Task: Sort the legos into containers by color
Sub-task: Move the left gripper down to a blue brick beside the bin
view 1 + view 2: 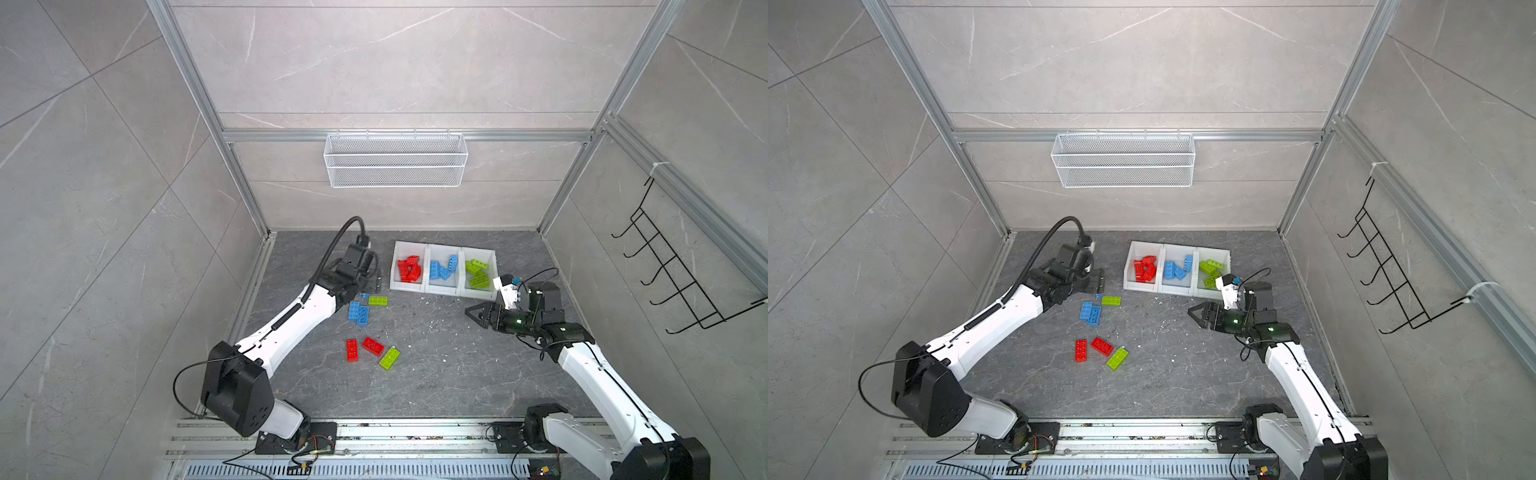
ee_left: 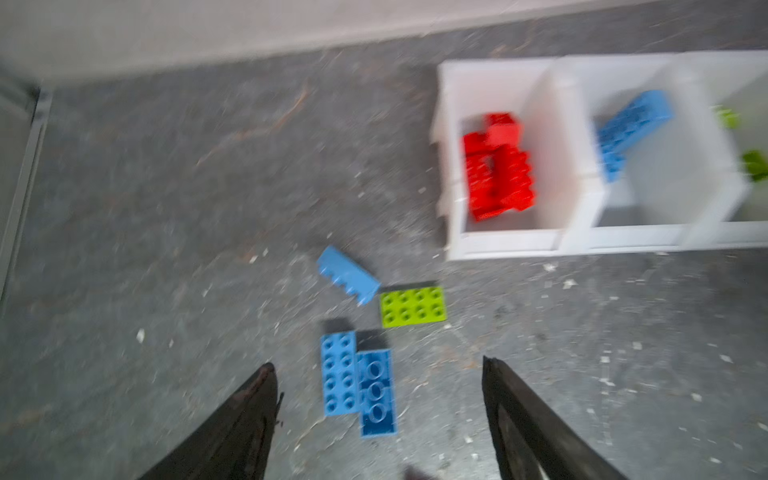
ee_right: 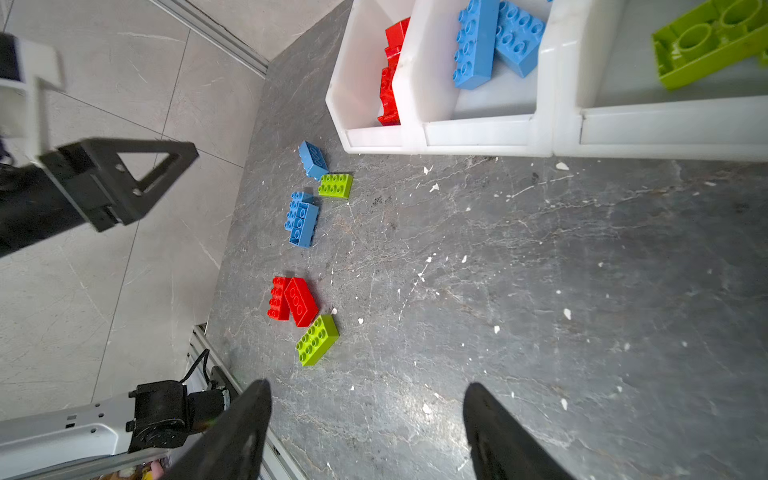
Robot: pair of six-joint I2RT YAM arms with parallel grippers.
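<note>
With left gripper (image 2: 378, 365) and right gripper (image 3: 368, 385) fingers spread empty, centre the left over one blue brick (image 2: 377, 392) near the bins (image 2: 498, 245).

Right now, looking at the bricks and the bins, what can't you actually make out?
Red bricks in a top view: piled together, too small to count.
Blue brick in a top view: only a sliver shows beside the left arm.
Green bin in a top view: front corner covered by the right arm's camera.
Green bricks in the left wrist view: blurred, cut off by the edge.
</note>
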